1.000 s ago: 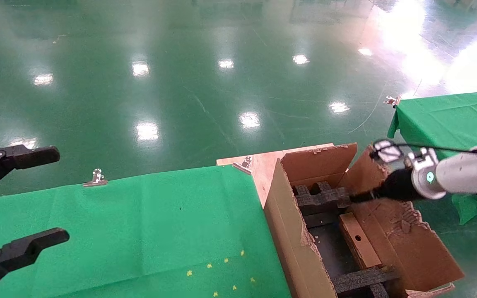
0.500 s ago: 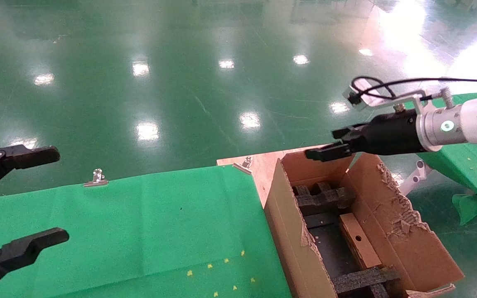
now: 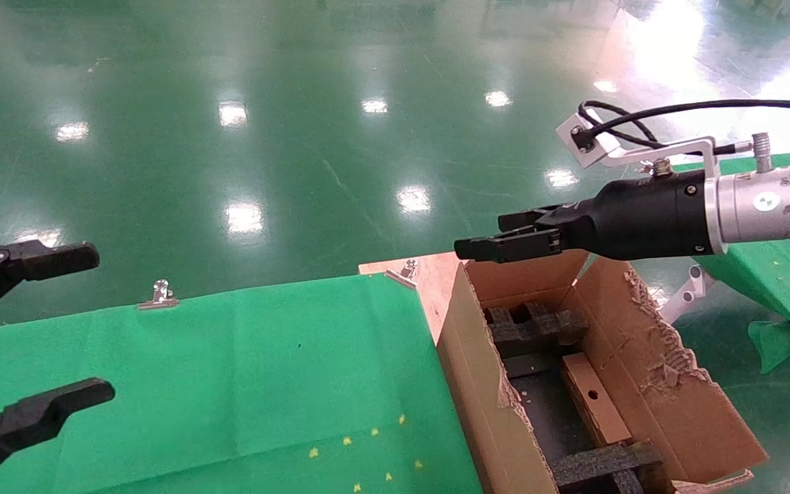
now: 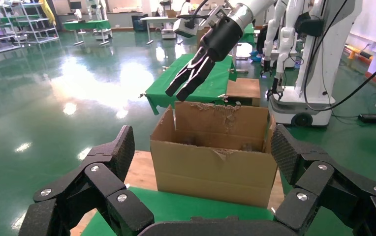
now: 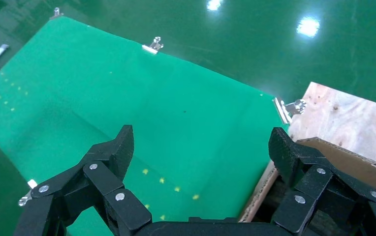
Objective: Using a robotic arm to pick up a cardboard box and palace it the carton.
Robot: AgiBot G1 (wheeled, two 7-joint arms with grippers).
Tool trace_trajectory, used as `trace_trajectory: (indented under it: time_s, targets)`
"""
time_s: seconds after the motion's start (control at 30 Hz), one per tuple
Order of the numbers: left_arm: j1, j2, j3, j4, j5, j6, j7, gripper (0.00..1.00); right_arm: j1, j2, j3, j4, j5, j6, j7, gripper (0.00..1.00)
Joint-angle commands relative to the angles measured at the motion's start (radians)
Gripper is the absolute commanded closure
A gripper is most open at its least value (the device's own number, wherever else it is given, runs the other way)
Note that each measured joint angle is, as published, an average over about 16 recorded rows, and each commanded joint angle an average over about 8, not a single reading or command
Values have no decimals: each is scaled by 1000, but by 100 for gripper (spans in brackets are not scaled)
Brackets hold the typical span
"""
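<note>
left gripper (image 4: pixel 201 162) fingers spread wide, facing the carton (image 4: pixel 213 160); robotic arm (image 4: pixel 210 44) hanging above it

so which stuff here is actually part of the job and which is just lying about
Part of the job:
- cardboard box, lying inside the carton
- carton, flaps up
- right tool, open and empty, above the carton's far edge

Just lying about:
- green cloth on the table
- metal clips on the cloth's edge
- left tool, open, parked over the cloth

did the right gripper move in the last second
Yes. The right gripper rose out of the carton, where it had been down by the black foam, and now hangs open above the carton's far flap, nearer the green table.
</note>
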Motion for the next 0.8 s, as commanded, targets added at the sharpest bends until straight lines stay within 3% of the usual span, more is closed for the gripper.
trace_trajectory:
  time_s: [0.03, 0.23, 0.8]
  targets:
    - [0, 0, 0, 0, 0, 0, 0, 0, 2, -2, -9, -5, -7, 8, 4, 0]
    - [0, 0, 0, 0, 0, 0, 0, 0, -62, -13, 84, 12, -14, -20, -28, 0]
    - [0, 0, 0, 0, 0, 0, 0, 0, -350, -60, 502, 88, -37, -150, -170, 0]
